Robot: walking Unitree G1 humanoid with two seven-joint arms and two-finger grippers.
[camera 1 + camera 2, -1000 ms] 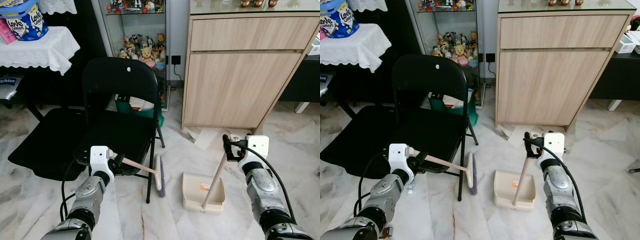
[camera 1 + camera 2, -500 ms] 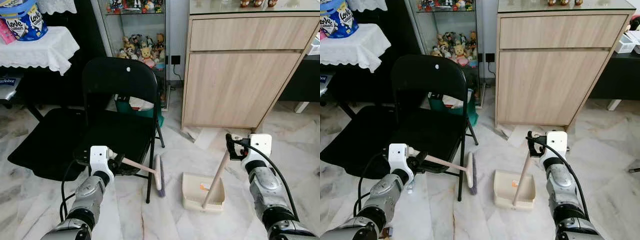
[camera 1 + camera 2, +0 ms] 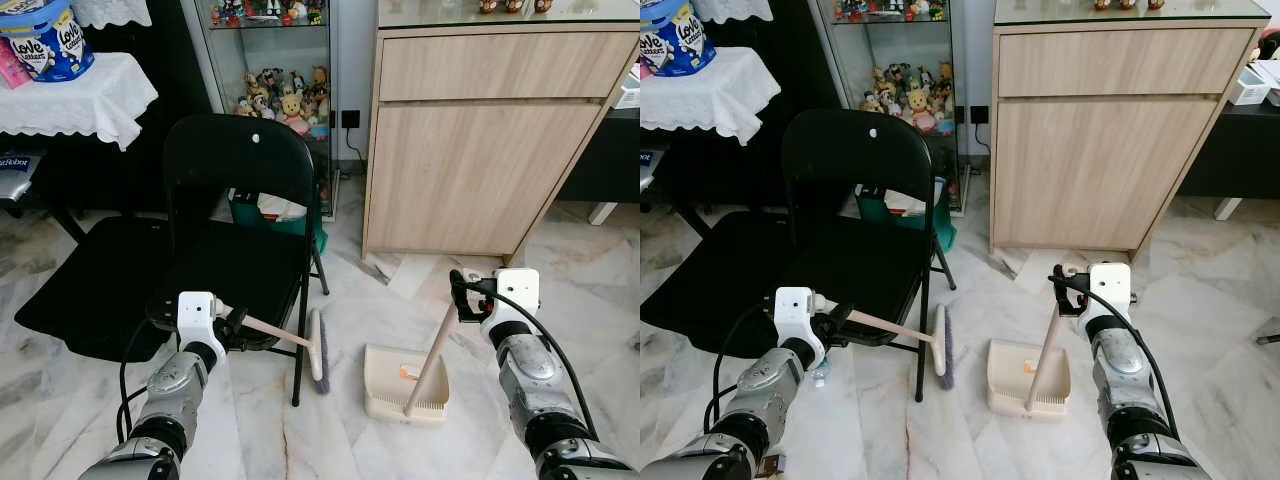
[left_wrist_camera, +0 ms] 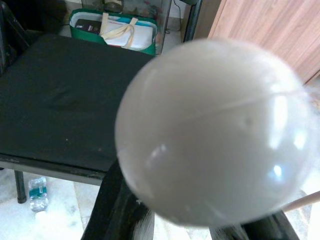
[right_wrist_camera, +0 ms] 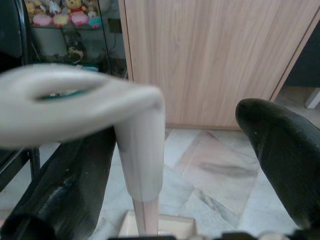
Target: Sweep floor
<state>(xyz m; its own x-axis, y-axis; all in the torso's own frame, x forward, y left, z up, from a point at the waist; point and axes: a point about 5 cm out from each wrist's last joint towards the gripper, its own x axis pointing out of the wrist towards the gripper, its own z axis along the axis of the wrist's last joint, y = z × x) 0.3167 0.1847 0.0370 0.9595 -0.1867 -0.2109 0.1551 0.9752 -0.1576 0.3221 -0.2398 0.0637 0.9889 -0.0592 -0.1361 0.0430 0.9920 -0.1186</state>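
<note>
My left gripper [image 3: 232, 322] is shut on the thin handle of a small broom [image 3: 318, 350], whose head rests on the marble floor beside the front leg of a black folding chair [image 3: 240, 170]. The handle's white ball end [image 4: 210, 130] looms close in the left wrist view. A cream dustpan [image 3: 385, 388] lies on the floor right of the broom, with an orange scrap [image 3: 409, 373] inside. Its long handle [image 3: 430, 358] leans up to my right gripper [image 3: 463, 296]. In the right wrist view the handle [image 5: 142, 165] rests against one finger [image 5: 65, 185], well apart from the other: the gripper is open.
A wooden cabinet [image 3: 470, 170] stands right behind the dustpan. A glass display case [image 3: 280, 90] and a green bag [image 3: 275, 215] lie behind the chair. A black chair seat and a cloth-covered table [image 3: 80, 95] are at left.
My right gripper has shifted slightly at the top of the dustpan handle. The broom, the dustpan and my left arm stay where they were.
</note>
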